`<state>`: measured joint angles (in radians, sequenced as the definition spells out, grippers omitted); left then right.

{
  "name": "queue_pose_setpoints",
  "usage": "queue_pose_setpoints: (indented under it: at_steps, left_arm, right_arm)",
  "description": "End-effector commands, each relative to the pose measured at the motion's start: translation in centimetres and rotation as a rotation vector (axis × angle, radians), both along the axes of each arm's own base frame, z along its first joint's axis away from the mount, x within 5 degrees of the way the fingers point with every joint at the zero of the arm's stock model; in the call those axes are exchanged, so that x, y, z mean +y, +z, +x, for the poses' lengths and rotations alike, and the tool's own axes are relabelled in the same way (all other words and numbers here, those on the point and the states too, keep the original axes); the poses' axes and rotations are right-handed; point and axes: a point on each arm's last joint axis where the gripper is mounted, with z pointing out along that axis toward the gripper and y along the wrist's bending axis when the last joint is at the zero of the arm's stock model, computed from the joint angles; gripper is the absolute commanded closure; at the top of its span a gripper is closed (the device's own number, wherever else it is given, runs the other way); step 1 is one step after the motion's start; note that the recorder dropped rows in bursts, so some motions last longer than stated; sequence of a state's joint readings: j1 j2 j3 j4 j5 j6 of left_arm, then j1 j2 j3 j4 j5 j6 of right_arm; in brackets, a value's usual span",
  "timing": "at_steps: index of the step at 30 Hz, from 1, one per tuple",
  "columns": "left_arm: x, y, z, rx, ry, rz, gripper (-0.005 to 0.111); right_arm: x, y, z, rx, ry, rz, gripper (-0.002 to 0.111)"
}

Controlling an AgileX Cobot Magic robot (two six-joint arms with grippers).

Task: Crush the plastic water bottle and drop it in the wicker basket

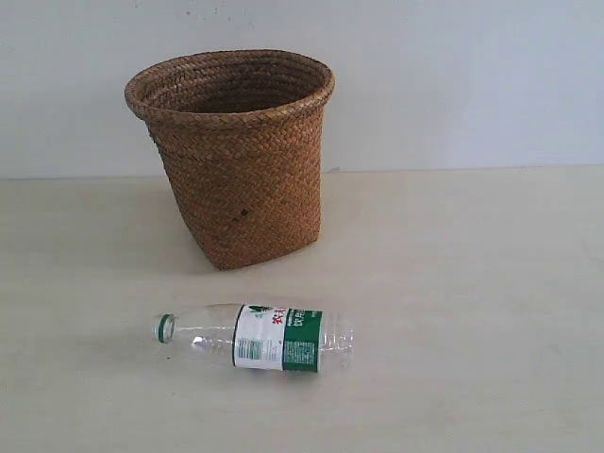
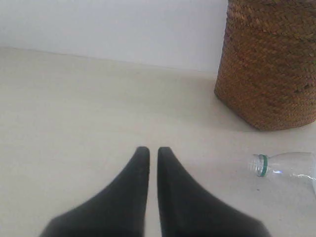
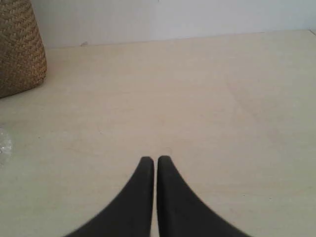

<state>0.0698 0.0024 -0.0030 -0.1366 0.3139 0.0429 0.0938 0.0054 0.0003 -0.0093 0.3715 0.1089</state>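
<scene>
Left gripper (image 2: 153, 148), right gripper (image 3: 155, 158): closed, empty

The left wrist view crops the wicker basket (image 2: 269, 64) below its rim and the plastic water bottle (image 2: 289, 165) past its shoulder. The print on its label (image 1: 278, 337) is illegible.

Clear plastic water bottle (image 1: 260, 337) uncrushed, on side, before upright wicker basket (image 1: 236, 160).
</scene>
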Motion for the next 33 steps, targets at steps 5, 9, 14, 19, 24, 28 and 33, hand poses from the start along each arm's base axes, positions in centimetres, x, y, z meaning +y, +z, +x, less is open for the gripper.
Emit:
queue_pose_setpoints:
  at_steps: [5,9,14,19,24,28,33]
  left_arm:
    - [0.02,-0.1,-0.01,0.001,0.006,-0.007,0.101]
    - [0.02,-0.1,-0.01,0.001,0.006,-0.007,0.101]
    - [0.02,-0.1,-0.01,0.001,0.006,-0.007,0.101]
    - [0.02,-0.1,-0.01,0.001,0.006,-0.007,0.101]
    - [0.02,-0.1,-0.01,0.001,0.006,-0.007,0.101]
    - [0.02,-0.1,-0.01,0.001,0.006,-0.007,0.101]
    - [0.02,0.21,0.05,-0.033,0.007,-0.019,0.101]
  right_arm:
    - [-0.02,0.07,-0.02,-0.009,-0.002,-0.004,0.108]
    - [-0.02,0.07,-0.02,-0.009,-0.002,-0.004,0.108]
    - [-0.02,0.07,-0.02,-0.01,-0.002,-0.006,0.108]
    - [-0.02,0.07,-0.02,-0.009,-0.002,-0.001,0.108]
    - [-0.02,0.07,-0.02,-0.009,-0.002,-0.004,0.108]
    - [-0.02,0.07,-0.02,-0.009,-0.003,0.0,0.108]
    - [-0.02,0.07,-0.02,-0.009,-0.003,0.0,0.108]
